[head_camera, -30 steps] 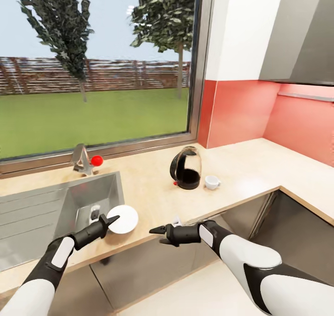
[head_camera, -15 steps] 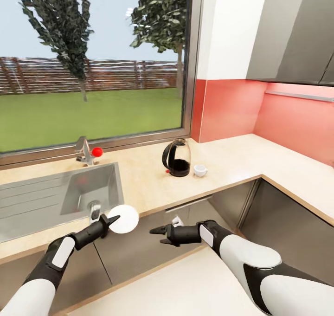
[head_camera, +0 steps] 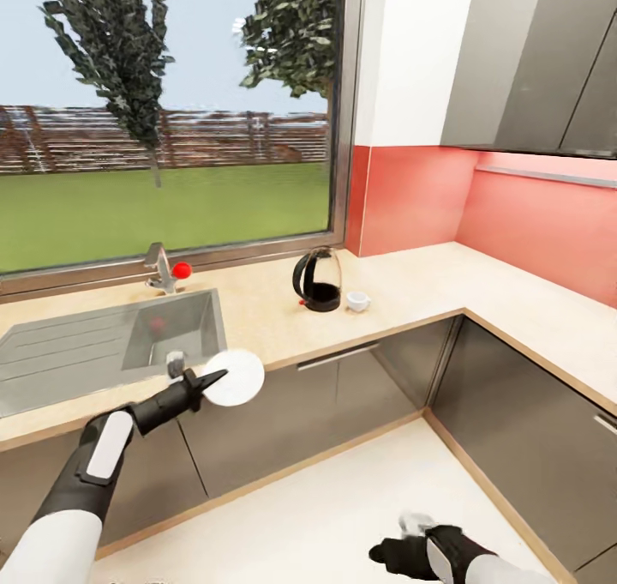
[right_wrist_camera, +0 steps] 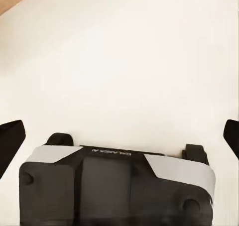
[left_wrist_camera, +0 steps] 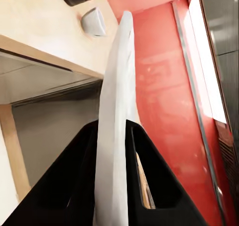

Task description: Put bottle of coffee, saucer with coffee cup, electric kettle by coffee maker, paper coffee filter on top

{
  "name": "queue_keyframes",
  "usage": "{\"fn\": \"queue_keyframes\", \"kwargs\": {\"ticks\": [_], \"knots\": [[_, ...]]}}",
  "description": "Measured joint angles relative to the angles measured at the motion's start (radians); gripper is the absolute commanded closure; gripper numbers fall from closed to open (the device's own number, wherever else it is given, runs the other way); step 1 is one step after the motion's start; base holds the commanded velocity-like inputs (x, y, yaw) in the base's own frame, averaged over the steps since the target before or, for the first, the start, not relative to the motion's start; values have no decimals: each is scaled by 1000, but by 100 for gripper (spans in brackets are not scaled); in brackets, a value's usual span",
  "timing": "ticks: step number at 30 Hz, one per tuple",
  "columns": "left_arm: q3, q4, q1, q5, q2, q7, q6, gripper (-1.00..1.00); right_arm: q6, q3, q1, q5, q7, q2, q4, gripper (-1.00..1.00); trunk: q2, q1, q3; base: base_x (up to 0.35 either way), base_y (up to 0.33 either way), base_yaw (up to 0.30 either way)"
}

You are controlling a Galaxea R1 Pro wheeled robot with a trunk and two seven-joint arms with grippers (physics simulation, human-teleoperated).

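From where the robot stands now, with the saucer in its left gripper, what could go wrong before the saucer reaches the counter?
1. The left gripper pinches the saucer only at its rim, so it could slip or swing out while the robot moves.
2. The saucer hangs in front of the countertop edge; a low approach could knock it against that edge.
3. The coffee cup stands close beside the electric kettle, so a careless placement could bump either.

Matt wood-look countertop (head_camera: pixel 411 297), brushed-metal sink (head_camera: pixel 51 365), smoky-glass electric kettle (head_camera: pixel 319 279)

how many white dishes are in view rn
2: the saucer clamped in the left claw in front of the sink, and the coffee cup on the countertop beside the electric kettle.
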Motion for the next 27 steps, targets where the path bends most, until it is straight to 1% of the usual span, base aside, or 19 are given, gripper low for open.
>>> {"fn": "queue_keyframes", "kwargs": {"ticks": [1, 2, 3, 4, 6, 8, 10, 11, 13, 15, 16, 17, 18, 19, 20, 21, 24, 27], "knots": [[0, -9, 0, 4, 0, -5, 9, 100, -32, 0, 35, 45, -16, -4, 0, -100, 0, 0, 0, -21, -1, 0], [-3, -21, 0, 9, 0, -9, 21, 100, -85, -1, 86, 116, -31, -8, 1, -100, 0, 0, 0, -17, -1, 0], [-3, -25, 0, 8, 0, -10, 23, 100, -105, -2, 107, 140, -35, -9, 1, -100, 0, 0, 0, -9, 0, 0], [-5, -39, 0, 12, -1, -12, 29, 100, -156, -1, 151, 198, -41, -11, 0, -100, 0, 0, 0, -5, 0, 0], [-4, -78, -1, 16, 0, -14, 35, 100, -213, -2, 205, 249, -47, -12, 0, -100, 0, 0, 0, -2, 0, 0], [-2, -128, 0, 20, 1, -15, 48, 100, -231, -3, 225, 264, -48, -16, -1, -100, 0, 0, 0, -1, 0, 0], [-4, -188, 10, 40, -3, -15, 63, 100, -241, -4, 235, 271, -50, -28, -1, -100, 0, 0, 0, 0, 0, 0], [-5, -193, 14, 41, -6, -15, 63, 100, -242, -4, 235, 271, -50, -29, -1, -100, 0, 0, 0, 0, 0, 0], [-8, -205, 25, 64, -22, -15, 62, 100, -243, -4, 236, 272, -50, -30, -1, -100, 0, 0, 0, 0, 0, 0], [-10, -216, 29, 78, -37, -14, 60, 100, -244, -5, 237, 272, -49, -31, -1, -100, 0, 0, 0, 0, 0, 0], [-11, -228, 32, 86, -49, -14, 59, 100, -244, -5, 237, 273, -49, -32, -2, -100, 0, 0, 0, 0, 0, 0], [-16, -238, 36, 89, -66, -13, 57, 100, -244, -5, 237, 273, -49, -32, -2, -100, 0, 0, 0, 0, 0, 0], [-22, -244, 40, 88, -75, -14, 56, 100, -244, -5, 237, 273, -49, -32, -2, -100, 0, 0, 0, 0, 0, 0], [-37, -261, 45, 91, -84, -14, 57, 100, -244, -6, 237, 273, -50, -32, -2, -100, 0, 0, 0, 0, 0, 22], [-55, -280, 49, 91, -88, -14, 57, 100, -244, -6, 237, 273, -52, -32, -3, -100, 0, 0, 0, 0, 0, 238], [-124, -370, 106, 93, -90, -15, 59, 100, -244, -5, 237, 271, -129, -32, -2, -100, 0, 0, 0, 0, 0, 246], [-135, -396, 129, 92, -89, -17, 57, 100, -244, -4, 237, 270, -181, -30, 1, -100, 0, 0, 0, 0, 0, 262], [-137, -414, 136, 94, -86, -19, 57, 100, -245, -4, 237, 270, -202, -29, 2, -100, 0, 0, 0, 0, 0, 271]]}}
